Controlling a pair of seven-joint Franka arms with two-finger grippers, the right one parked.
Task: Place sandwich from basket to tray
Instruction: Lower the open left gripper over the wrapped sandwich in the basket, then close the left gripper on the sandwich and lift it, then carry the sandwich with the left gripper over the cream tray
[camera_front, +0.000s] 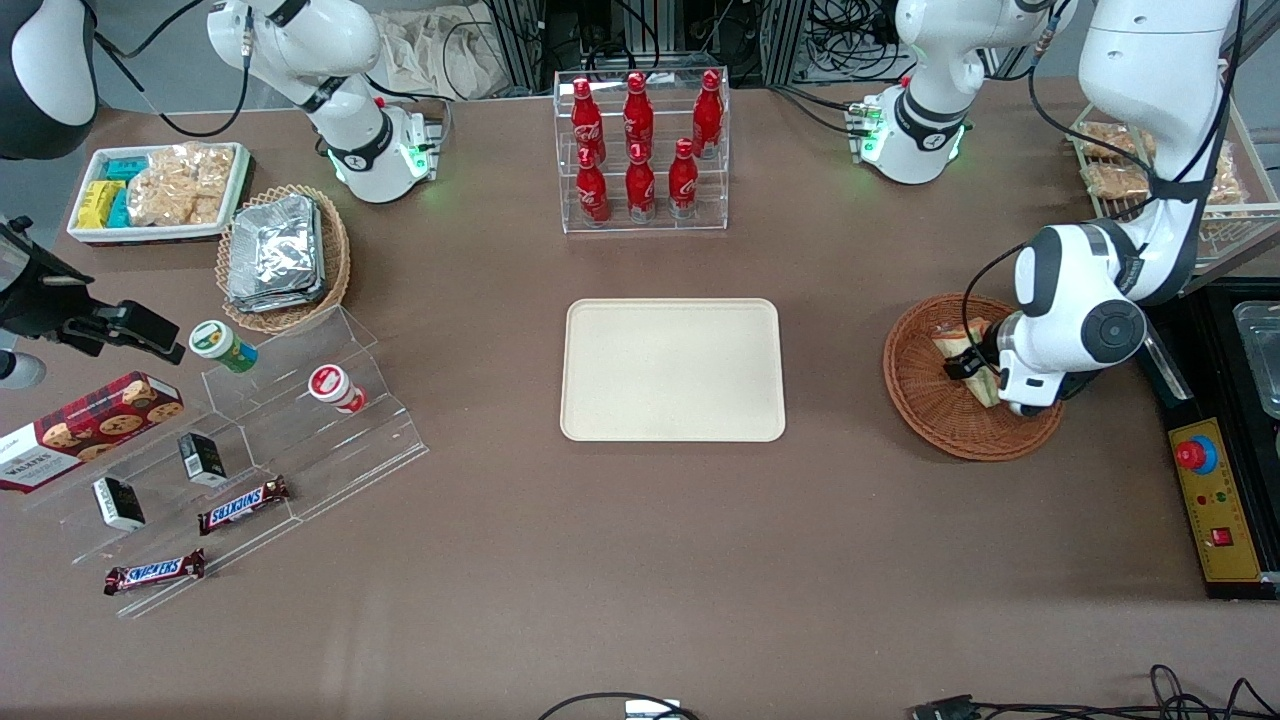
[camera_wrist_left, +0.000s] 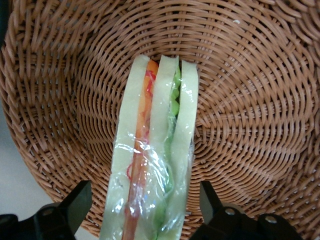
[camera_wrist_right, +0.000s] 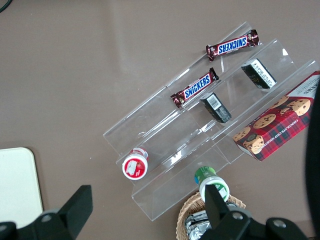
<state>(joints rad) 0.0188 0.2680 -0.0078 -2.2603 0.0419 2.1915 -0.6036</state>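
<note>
Wicker basket (camera_wrist_left: 260, 100) cradles sandwich (camera_wrist_left: 152, 160) between the open hand's (camera_wrist_left: 145, 205) fingers (camera_wrist_left: 77, 202).

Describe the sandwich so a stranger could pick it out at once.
Find the cream tray at the table's middle, then the reddish-brown wicker basket toward the working arm's end. The sandwich lies in it, between the open gripper's fingers: white bread, orange and green filling, clear wrap, not foil.

Rough wicker basket (camera_wrist_left: 260, 100); sandwich (camera_wrist_left: 155, 150) in glossy clear wrap.
</note>
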